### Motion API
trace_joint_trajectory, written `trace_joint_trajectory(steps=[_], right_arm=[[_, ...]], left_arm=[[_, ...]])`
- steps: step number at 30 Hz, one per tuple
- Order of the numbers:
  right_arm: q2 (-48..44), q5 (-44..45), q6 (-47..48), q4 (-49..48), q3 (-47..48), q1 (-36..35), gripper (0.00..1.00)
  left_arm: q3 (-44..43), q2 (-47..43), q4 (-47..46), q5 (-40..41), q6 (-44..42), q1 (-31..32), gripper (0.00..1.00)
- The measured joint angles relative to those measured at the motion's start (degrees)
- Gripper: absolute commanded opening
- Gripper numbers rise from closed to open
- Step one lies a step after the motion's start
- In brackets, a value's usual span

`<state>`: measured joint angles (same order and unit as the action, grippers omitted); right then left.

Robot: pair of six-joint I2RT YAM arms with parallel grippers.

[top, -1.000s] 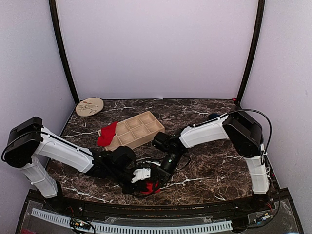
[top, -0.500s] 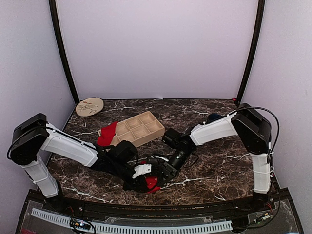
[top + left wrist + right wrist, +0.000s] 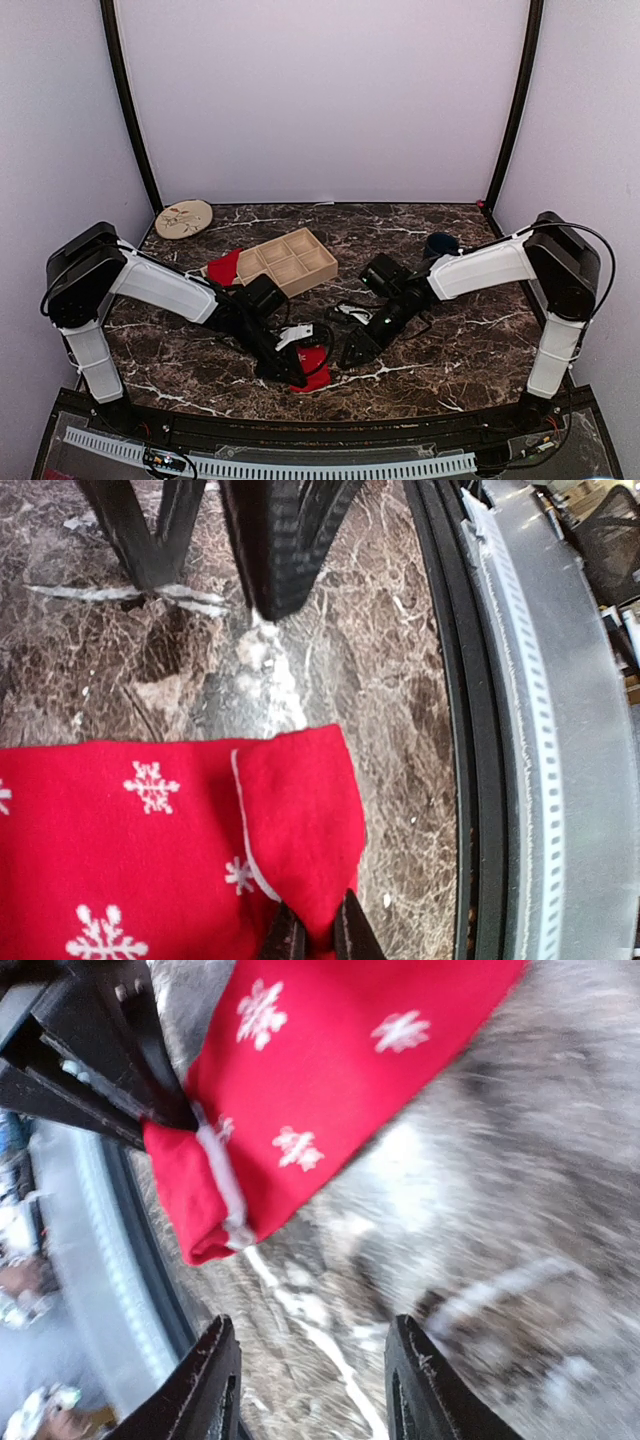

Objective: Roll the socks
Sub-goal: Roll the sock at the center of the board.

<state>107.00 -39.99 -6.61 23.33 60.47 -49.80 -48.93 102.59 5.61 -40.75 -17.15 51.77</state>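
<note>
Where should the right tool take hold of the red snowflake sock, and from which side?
Probably the folded end of the sock, at its free corner. The doubled layer stands proud of the table, and the left tool pinches the other corner, so the open right tool comes from its own side.

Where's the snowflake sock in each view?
Top external: sock low centre, between the two arms.
Left wrist: sock fills the lower left.
Right wrist: sock upper centre.
Shared landmark: left gripper pinching the sock's folded end.
</note>
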Motion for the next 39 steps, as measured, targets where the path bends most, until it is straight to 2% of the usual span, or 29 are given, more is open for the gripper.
trace_joint_trajectory(steps=[8,15,21,32,34,39], right_arm=[[-12.87,17.2,-1.09,-8.92,-8.87,-1.07,0.42],[-17.81,29.11,1.46,-13.64,-12.17,-11.13,0.42],[-17.81,31.34,2.1,-16.31,-12.17,-20.39,0.42],[-8.48,32.44,2.56,-17.14,-7.41,-26.36,0.42],[-7.54,32.44,2.69,-17.18,-6.64,-26.51,0.45],[-7.02,45.86,11.98,-17.46,-5.35,-26.77,0.47]], left_arm=[[-5.33,6.21,6.14,-10.1,0.26,-3.19,0.0],[-7.85,9.62,11.08,-15.72,0.15,-5.33,0.0],[-10.12,11.67,14.91,-17.79,-0.42,-5.92,0.0],[-10.82,13.05,18.56,-20.35,-1.09,-6.4,0.0],[-10.95,13.18,19.04,-20.5,-1.36,-6.51,0.0],[-11.32,13.73,20.26,-21.2,-1.97,-6.6,0.0]])
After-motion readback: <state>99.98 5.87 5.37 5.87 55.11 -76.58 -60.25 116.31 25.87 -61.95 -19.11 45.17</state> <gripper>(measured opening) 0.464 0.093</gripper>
